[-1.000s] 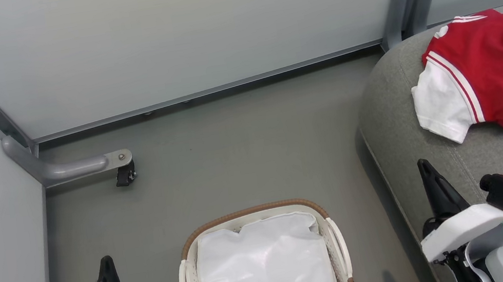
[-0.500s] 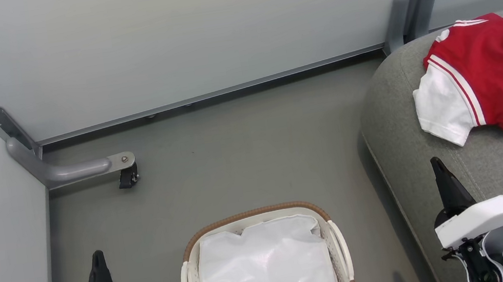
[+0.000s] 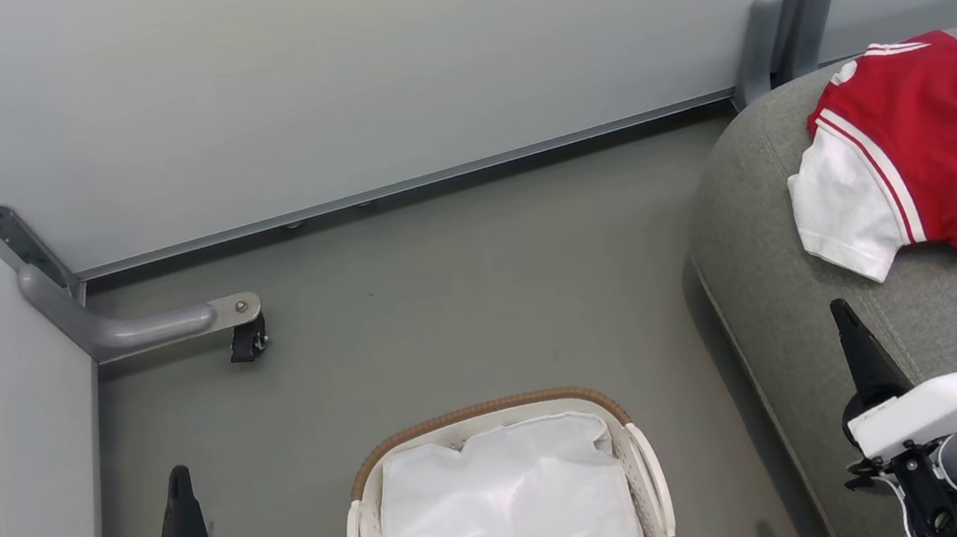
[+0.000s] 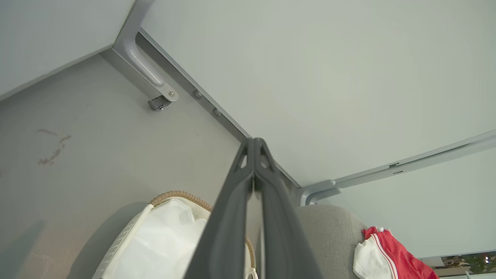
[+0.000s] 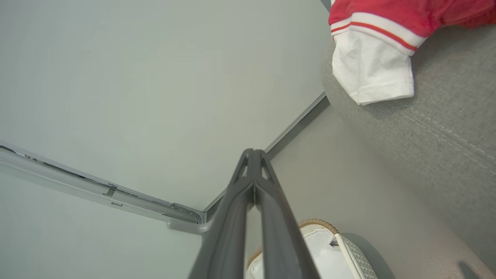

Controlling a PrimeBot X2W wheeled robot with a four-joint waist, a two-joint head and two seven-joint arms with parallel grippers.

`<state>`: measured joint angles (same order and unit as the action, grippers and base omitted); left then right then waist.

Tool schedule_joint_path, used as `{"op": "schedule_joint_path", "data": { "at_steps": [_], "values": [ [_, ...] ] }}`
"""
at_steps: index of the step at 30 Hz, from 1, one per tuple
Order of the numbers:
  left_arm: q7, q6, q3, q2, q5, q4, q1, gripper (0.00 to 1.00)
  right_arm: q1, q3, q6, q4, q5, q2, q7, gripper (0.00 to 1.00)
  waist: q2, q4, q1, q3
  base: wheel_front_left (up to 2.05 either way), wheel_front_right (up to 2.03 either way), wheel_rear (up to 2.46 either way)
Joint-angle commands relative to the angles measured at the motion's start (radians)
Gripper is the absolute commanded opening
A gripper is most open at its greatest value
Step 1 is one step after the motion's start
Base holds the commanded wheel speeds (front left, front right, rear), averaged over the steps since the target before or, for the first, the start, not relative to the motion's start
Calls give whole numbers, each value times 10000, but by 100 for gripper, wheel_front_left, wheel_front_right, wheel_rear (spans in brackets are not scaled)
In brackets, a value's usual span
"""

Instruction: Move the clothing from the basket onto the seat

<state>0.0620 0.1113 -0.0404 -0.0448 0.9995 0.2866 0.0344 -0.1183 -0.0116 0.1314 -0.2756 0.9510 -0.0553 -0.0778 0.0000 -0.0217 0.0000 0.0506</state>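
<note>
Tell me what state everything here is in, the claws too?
clothing, lying crumpled on the seat, released.
seat, carrying the clothing near its rounded corner.
basket, upright on the floor, white liner inside, no red clothing seen.
left gripper, shut, holding nothing.
right gripper, shut, holding nothing.

The head view looks steeply down on the floor [image 3: 463,289] from above, both wrist views look obliquely from lower, and all share the basket [image 3: 484,404] and seat [image 3: 759,266].

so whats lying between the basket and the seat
Only bare grey floor lies between the basket and the seat; nothing sits on that strip. The head view shows it best.
</note>
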Motion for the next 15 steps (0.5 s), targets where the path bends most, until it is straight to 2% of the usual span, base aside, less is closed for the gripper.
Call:
{"op": "schedule_joint_path", "data": {
  "at_steps": [1,15],
  "values": [
    [-86,48,-90,-47,322,-150,248,0,-7,-62,-5,141,348,-81,76,0,0,5,0,-10,0,0,0],
    [-527,92,-259,-57,1811,-220,391,0,33,-262,-6,199,1999,-94,509,0,0,48,0,-103,0,0,0]
  ]
}}
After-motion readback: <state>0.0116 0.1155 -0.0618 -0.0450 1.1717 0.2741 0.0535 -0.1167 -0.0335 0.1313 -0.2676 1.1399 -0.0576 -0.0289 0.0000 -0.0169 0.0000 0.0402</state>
